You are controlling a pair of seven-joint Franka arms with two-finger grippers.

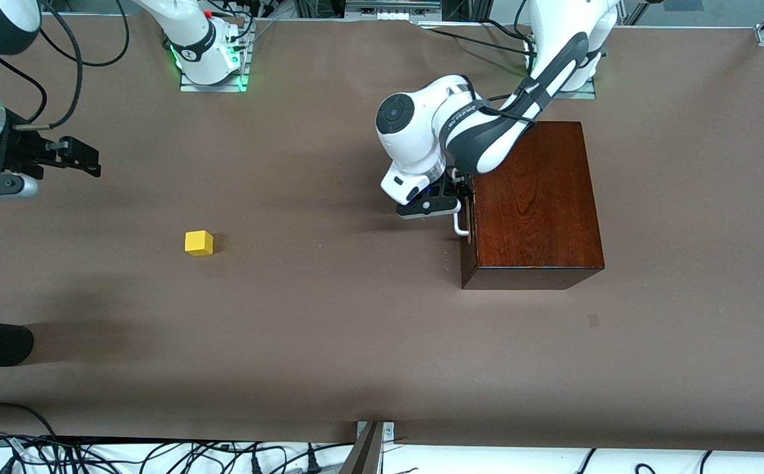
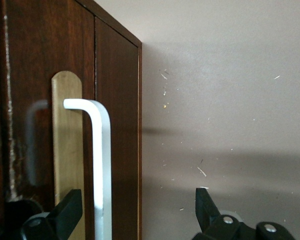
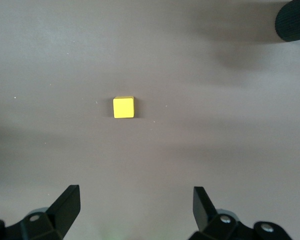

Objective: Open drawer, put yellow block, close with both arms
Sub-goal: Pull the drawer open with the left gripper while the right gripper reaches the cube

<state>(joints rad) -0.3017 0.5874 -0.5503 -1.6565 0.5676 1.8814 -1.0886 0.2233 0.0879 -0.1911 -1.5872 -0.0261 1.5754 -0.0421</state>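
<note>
On my screens:
- Box: toward the left arm's end of the table; drawer shut, white handle on its front.
- Left gripper: fingers apart, straddling the handle.
- Yellow block: on bare table toward the right arm's end.
- Right gripper: fingers apart, up in the air over the block.

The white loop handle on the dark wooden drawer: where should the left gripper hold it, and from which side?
Grip the white loop handle at its straight middle bar, coming from above; the bar stands off the wood. The open left gripper already straddles it.
</note>
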